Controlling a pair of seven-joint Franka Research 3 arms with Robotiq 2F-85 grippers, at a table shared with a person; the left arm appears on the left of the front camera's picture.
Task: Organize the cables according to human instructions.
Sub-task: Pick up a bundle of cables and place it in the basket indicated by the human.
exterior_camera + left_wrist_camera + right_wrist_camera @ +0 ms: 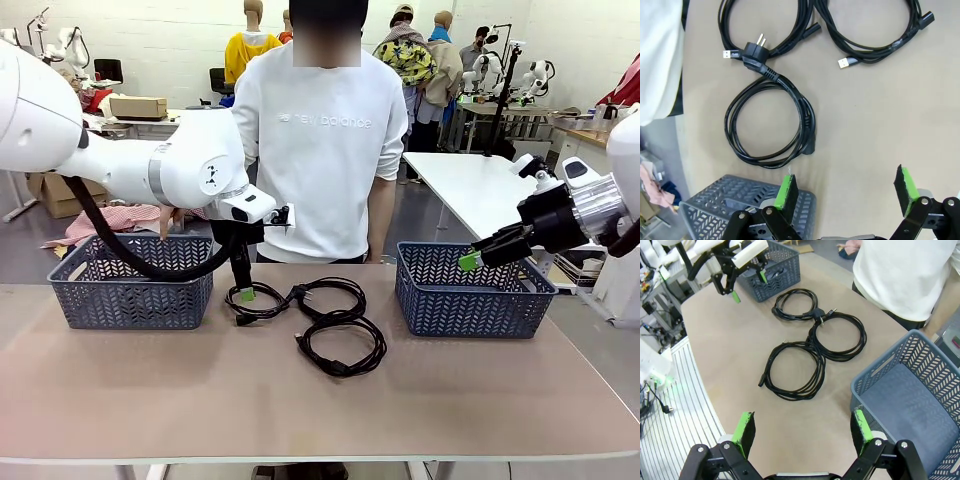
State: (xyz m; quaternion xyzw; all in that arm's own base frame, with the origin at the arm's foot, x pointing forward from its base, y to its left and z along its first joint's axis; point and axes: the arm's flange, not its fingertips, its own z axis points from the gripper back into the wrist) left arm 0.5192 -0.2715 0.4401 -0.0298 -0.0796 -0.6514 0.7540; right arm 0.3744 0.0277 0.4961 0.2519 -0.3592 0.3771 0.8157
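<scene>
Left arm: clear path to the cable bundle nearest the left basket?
Probably yes. The left gripper hangs open just beside that cable bundle, with only bare table between them.

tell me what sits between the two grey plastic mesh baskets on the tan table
Three coiled black cables lie on the tabletop between the left basket and right basket, as the front view shows.

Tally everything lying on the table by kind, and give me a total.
Coiled black cables, loose: 3
Grey baskets: 2
Total: 5
Anything inside the left basket is too hidden to count.
</scene>
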